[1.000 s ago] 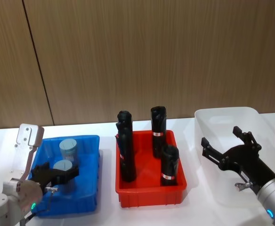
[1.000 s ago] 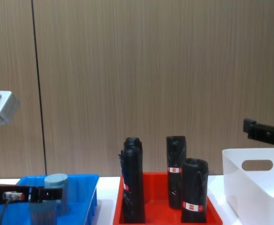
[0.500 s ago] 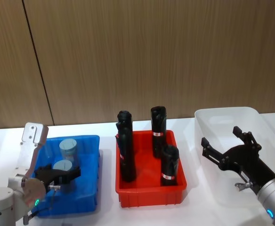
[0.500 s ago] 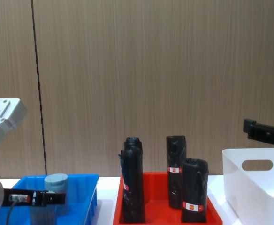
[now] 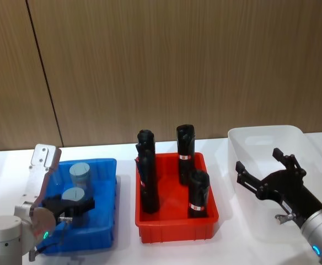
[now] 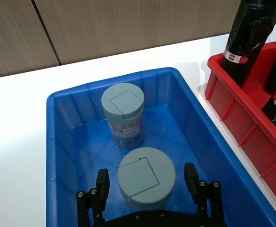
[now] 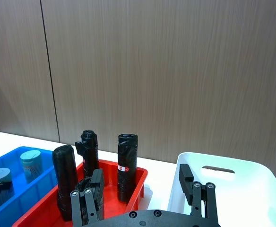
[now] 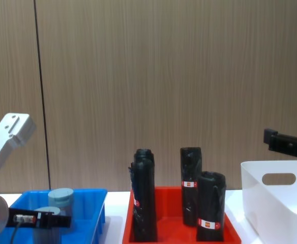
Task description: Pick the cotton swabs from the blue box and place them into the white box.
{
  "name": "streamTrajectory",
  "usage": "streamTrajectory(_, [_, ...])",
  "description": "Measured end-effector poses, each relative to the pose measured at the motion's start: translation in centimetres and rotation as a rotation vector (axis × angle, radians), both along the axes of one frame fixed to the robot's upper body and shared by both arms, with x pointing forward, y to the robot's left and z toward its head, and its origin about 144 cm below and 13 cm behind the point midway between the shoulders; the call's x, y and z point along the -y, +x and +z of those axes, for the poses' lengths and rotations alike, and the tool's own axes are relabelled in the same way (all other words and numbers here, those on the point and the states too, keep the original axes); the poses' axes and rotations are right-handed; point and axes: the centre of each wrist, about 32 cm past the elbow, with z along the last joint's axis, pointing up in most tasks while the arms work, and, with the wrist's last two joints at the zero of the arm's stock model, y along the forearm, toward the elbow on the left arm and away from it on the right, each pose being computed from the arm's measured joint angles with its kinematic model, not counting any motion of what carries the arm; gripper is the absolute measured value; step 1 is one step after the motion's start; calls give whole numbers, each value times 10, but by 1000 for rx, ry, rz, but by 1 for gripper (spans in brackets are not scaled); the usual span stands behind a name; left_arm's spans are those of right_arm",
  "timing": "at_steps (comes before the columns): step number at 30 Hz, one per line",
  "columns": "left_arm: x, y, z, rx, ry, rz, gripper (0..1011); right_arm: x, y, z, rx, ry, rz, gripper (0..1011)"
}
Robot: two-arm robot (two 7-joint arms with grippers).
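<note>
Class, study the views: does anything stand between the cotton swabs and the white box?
The red tray, holding upright black rolls, stands between the blue box and the white box. Nothing separates the open left gripper from the nearer cotton swabs tub it straddles. The right gripper hovers open at the white box.

Red tray (image 5: pixel 175 229) sits mid-desk, and four black rolls (image 5: pixel 148 185) with red-and-white labels stand upright in it: two along its left side, one at the back, one front right. White desk (image 5: pixel 125 248) below, wood-panel wall (image 5: pixel 177 66) behind.
</note>
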Motion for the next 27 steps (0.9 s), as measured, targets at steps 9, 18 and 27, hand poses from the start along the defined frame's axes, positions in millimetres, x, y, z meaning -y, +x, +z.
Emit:
streamTrajectory(9, [0, 5, -5, -10, 14, -5, 874, 0, 0, 0, 0, 0, 0, 1002])
streamTrajectory(18, [1, 7, -10, 6, 11, -6, 664, 0, 0, 0, 0, 0, 0, 1002])
streamTrajectory(27, [1, 3, -12, 61, 6, -3, 660, 0, 0, 0, 0, 0, 0, 1002])
